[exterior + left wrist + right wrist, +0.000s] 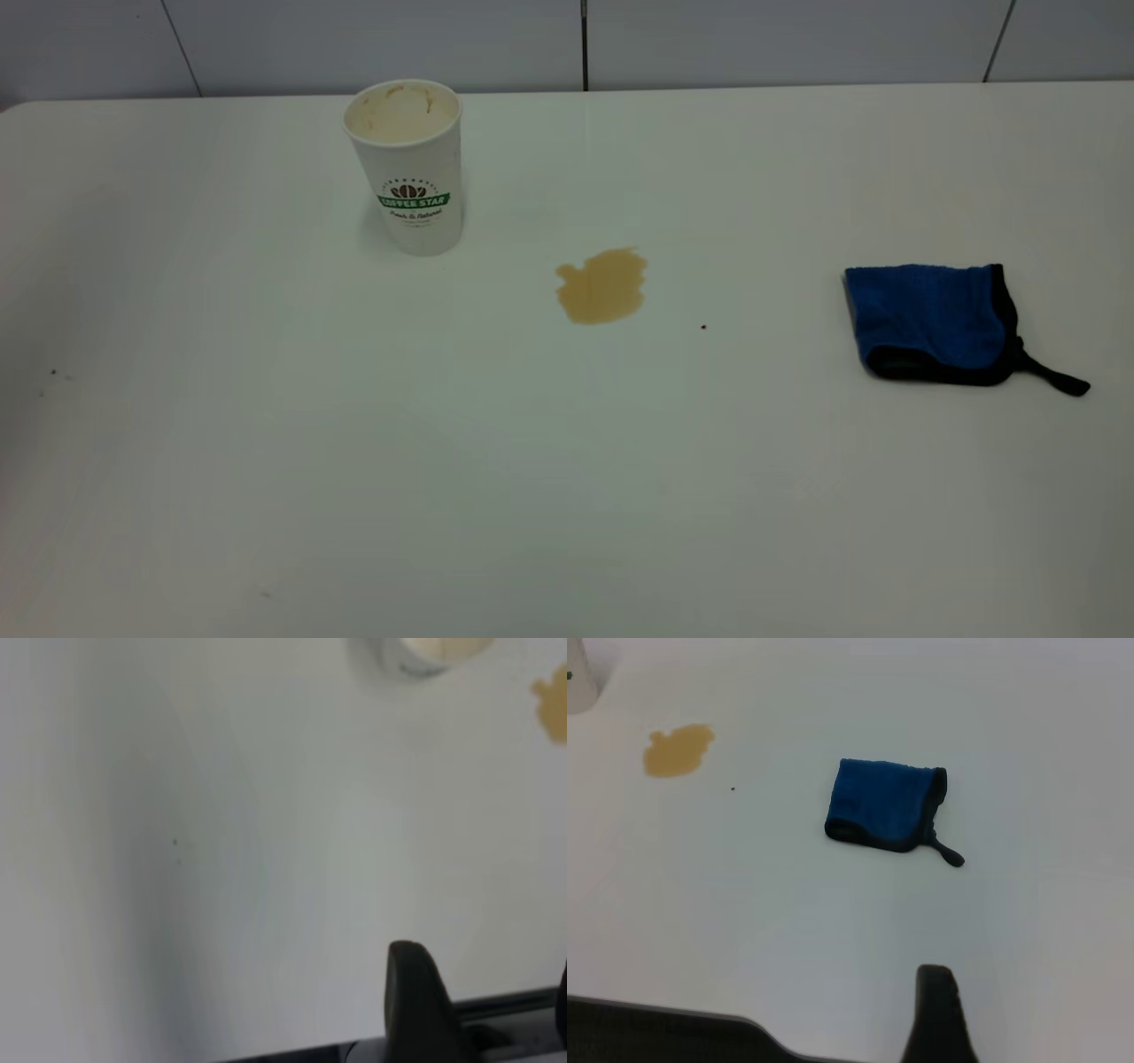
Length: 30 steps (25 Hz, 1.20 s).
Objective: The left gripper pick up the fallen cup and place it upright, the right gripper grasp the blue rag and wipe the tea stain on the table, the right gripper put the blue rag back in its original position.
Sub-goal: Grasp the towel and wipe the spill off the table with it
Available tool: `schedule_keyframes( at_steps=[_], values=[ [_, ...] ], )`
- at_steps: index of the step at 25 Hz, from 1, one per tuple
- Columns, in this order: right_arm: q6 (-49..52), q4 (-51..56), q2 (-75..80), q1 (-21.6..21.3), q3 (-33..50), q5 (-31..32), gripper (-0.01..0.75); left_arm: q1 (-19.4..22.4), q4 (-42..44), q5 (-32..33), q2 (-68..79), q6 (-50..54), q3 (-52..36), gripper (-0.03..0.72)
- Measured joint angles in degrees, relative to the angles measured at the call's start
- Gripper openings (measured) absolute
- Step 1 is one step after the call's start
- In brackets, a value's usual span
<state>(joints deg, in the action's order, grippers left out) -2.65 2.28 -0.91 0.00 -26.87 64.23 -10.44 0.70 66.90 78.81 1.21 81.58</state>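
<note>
The white cup [406, 168] with the green banner stands upright at the back left of the table [354, 461]. The tan tea stain [602, 285] lies to its right, mid-table. The blue rag [935, 323] lies folded at the right, its black strap tail pointing right. Neither gripper shows in the exterior view. The left gripper [485, 997] is open and empty over bare table, far from the cup [425, 651]. The right gripper [1036, 1010] shows one black fingertip [937, 992] with nothing beside it; it is open, well back from the rag [886, 806] and the stain [678, 750].
A tiny dark speck [703, 327] lies between the stain and the rag. More specks [53, 372] are at the far left. A grey panelled wall [585, 40] runs behind the table's far edge.
</note>
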Motion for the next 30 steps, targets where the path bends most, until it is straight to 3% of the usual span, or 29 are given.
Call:
schedule_keyframes(
  at_steps=[7, 12, 15, 22, 30],
  values=[
    [0.00, 0.00, 0.00, 0.00, 0.00, 0.00, 0.590, 1.15, 2.21, 0.00, -24.63, -0.52, -24.38, 0.413],
    [0.00, 0.00, 0.00, 0.00, 0.00, 0.00, 0.590, 10.75, 2.65, 0.00, -42.04, -0.55, -36.10, 0.413],
    [0.00, 0.00, 0.00, 0.00, 0.00, 0.00, 0.590, 13.81, 2.67, -0.26, -50.53, -0.57, -41.45, 0.413],
    [0.00, 0.00, 0.00, 0.00, 0.00, 0.00, 0.590, 14.25, 2.54, -1.82, -62.56, 3.13, -51.37, 0.413],
    [0.00, 0.00, 0.00, 0.00, 0.00, 0.00, 0.590, 14.25, 2.65, -2.13, -72.49, 3.81, -53.58, 0.413]
  ],
)
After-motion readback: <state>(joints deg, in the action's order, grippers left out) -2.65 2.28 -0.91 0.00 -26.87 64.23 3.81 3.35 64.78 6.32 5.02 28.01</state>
